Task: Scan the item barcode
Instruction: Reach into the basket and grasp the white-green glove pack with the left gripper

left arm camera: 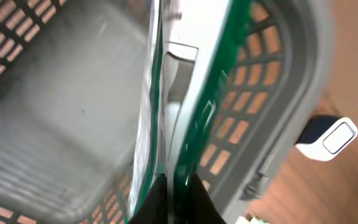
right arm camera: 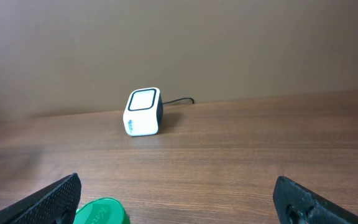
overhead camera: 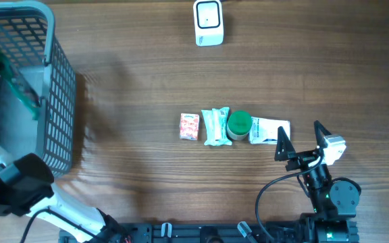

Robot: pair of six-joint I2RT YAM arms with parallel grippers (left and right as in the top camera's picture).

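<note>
left jaws: clenched on green-edged packet [left arm camera: 197,124] over basket [overhead camera: 59,88]; right jaws: released, above worktop [overhead camera: 134,81]; scanner [overhead camera: 209,22]: far edge

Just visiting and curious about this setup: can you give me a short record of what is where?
left gripper: shut on green-and-white packet, above grey basket
right gripper: open, empty, beside white pouch
scanner: far side of table, nothing in front
middle row: red packet, teal-white pack, green-lidded tub, white pouch
</note>
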